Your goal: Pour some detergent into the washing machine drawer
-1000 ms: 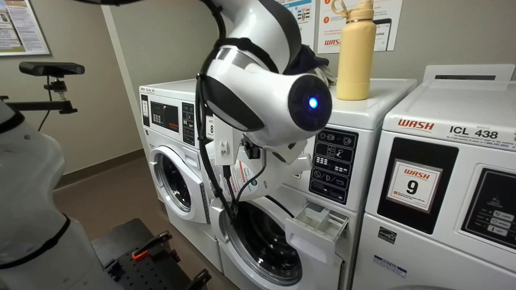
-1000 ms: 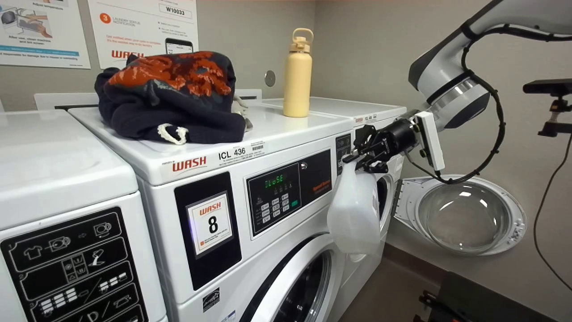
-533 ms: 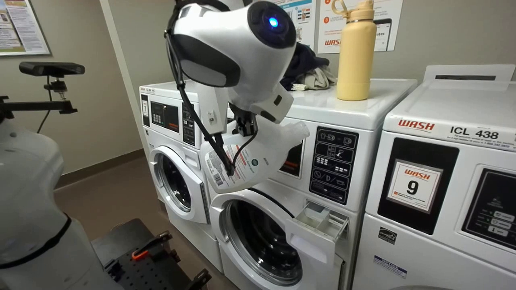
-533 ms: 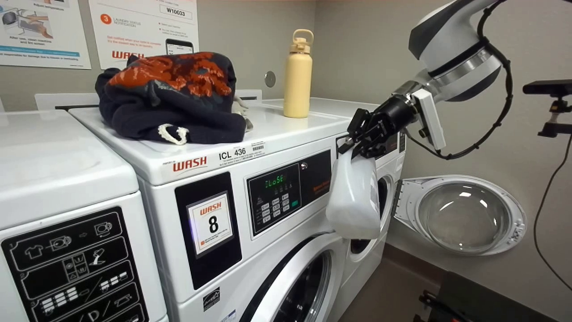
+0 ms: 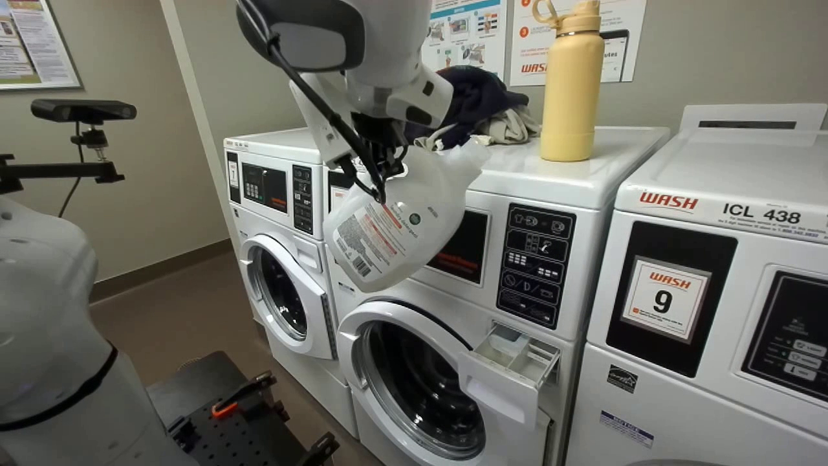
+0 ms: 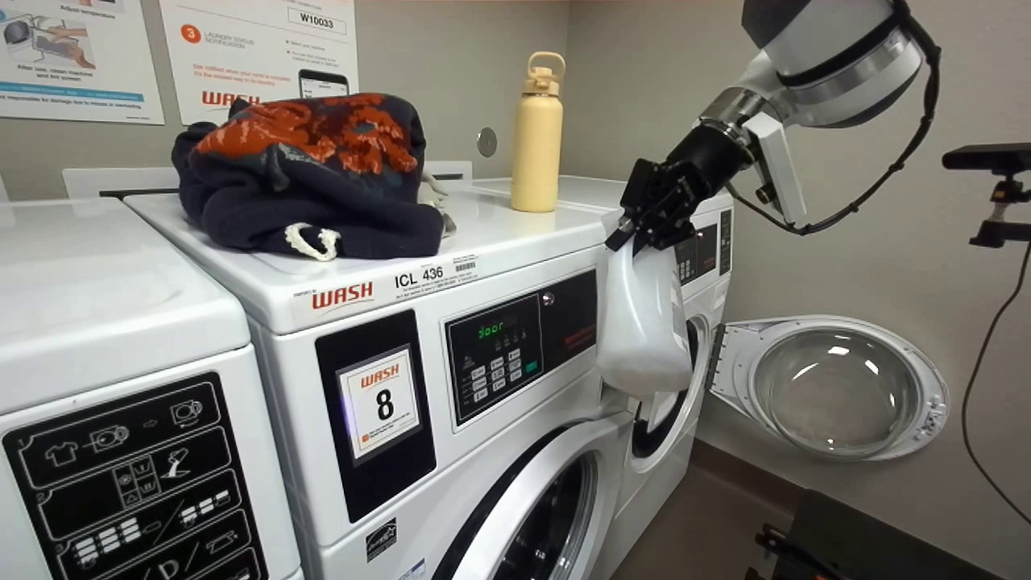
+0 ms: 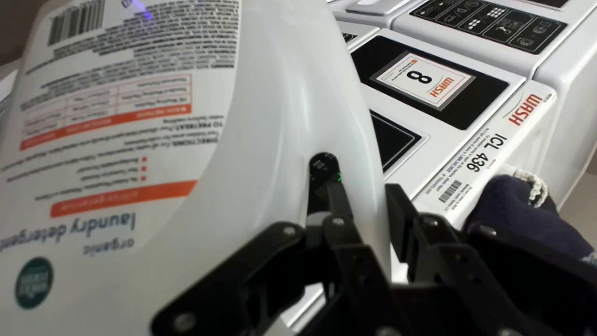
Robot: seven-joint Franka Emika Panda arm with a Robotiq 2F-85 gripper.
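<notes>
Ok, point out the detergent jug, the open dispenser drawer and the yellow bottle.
Detergent jug (image 6: pixel 644 322): an exterior view, on its whitish body.
Dispenser drawer (image 5: pixel 497 387): an exterior view, on its front panel.
Yellow bottle (image 5: pixel 572 94): an exterior view, on its body.

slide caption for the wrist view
Gripper holds a laundry detergent jug by its handle, machine 8 behind.

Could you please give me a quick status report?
Jaws shut on detergent jug. Jug tilted, neck up. Drawer open. Yellow bottle atop washer, clear of jug.

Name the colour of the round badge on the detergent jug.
Dark bluish green; the round badge shows best in the wrist view.
</notes>
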